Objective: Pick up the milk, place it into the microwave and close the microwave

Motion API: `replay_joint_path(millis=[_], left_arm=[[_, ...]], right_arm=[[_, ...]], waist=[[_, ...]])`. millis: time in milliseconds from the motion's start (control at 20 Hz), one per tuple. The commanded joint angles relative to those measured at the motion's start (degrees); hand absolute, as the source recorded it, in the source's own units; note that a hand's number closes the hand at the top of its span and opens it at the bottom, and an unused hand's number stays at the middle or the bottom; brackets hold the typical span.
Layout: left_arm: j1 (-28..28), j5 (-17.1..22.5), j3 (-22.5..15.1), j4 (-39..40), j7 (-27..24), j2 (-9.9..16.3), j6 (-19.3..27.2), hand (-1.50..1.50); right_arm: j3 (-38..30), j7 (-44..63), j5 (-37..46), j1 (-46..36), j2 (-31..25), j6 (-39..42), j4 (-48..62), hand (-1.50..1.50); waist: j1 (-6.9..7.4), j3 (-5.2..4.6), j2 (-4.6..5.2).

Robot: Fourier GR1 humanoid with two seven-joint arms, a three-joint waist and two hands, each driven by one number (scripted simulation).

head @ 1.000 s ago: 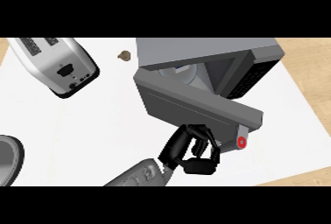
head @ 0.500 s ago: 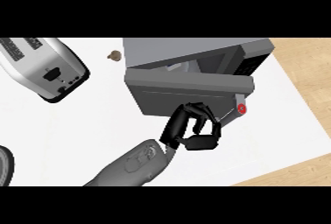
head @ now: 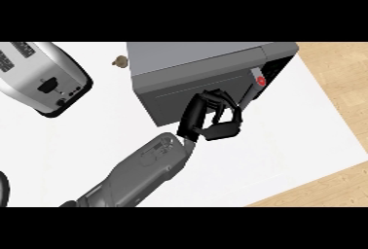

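Nearest, at the lower edge: a grey forearm (head: 137, 177) rising from lower left toward the centre, cut off at the bottom, so hard to say from the frame alone which arm; taken here as the left hand (head: 210, 116). Black, fingers (head: 231, 109) curled inward with the thumb below, closing round nothing visible, set against the near face of the microwave door (head: 187, 95). At the far left lower edge, a thin dark curved sliver (head: 3, 187), mostly cut off and not identifiable.

Farther in: white counter (head: 287, 146) under everything, with a pale wooden surface (head: 338, 73) showing beyond its right edge. Microwave (head: 201, 58) dark grey, door swung almost flush with the body, only a narrow gap left at the right end beside the red button (head: 262, 81) on the door. Interior hidden behind the door; milk not visible anywhere, so its place relative to the fingers impossible to tell. Right hand nowhere in view.

Far left: silver toaster (head: 39, 78) with black base, tilted, partly cut by the left edge. Just beyond the microwave's far left corner, a small brown lump (head: 119, 61), too small to make out.
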Motion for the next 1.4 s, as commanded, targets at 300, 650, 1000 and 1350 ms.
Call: replay_joint_path(millis=[300,650,1000,1350], left_arm=[[-5.2,6.0,3.1,4.0,-5.1,0.0,-1.0,1.5],[-4.9,8.4,2.2,5.2,-8.3,0.0,-0.9,1.5],[-5.6,10.5,1.7,6.1,-10.3,0.0,-1.0,1.5],[-6.2,12.4,0.9,6.9,-11.7,0.0,-1.5,1.5]], right_arm=[[-2.3,2.8,-3.6,-3.3,-2.9,0.0,1.2,-1.5],[-4.5,4.5,-5.7,-5.6,-5.6,-0.2,2.5,-1.5],[-6.6,5.0,-7.0,-8.7,-7.9,-0.5,4.0,-1.5],[-8.5,6.2,-8.4,-10.6,-10.4,-0.4,6.0,-1.5]], waist=[[-1.44,0.18,0.64],[-1.72,0.24,0.76],[-1.85,0.32,0.97],[-2.17,0.35,1.05]])
